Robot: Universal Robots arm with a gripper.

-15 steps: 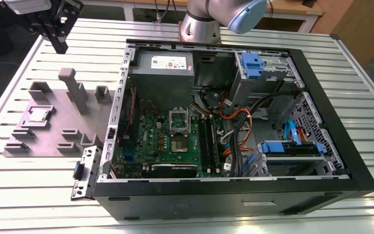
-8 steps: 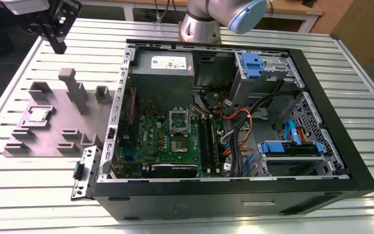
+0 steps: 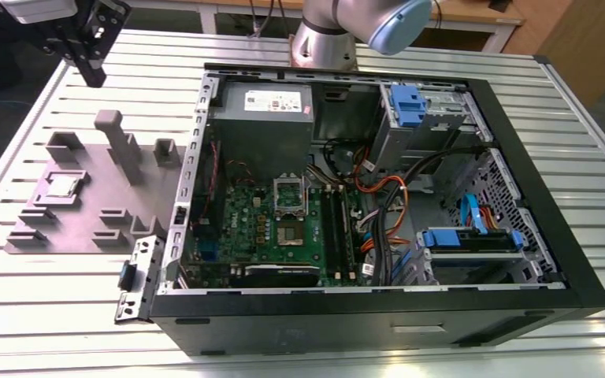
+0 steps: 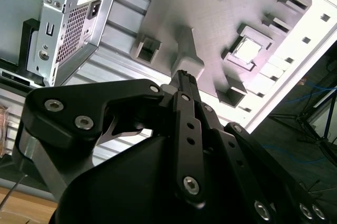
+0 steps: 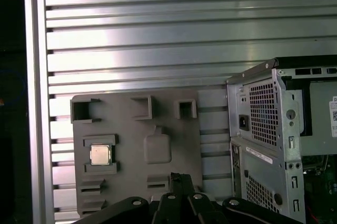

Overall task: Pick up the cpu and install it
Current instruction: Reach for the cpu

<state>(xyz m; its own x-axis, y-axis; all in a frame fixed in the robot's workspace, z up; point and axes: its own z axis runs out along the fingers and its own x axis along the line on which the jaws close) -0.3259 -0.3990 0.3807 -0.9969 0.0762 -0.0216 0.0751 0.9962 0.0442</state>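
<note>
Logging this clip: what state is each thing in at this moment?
cpu: lying flat in a tray recess, silvery top up, not held.
gripper: shut, empty, raised clear of the tray.
tray: flat on the table, beside the computer case.
computer case: on its side, side panel off, motherboard exposed.

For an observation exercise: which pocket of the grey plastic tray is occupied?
The square pocket toward the exterior view's left of the grey plastic tray: it alone holds the small silvery square cpu; the others are empty.
</note>
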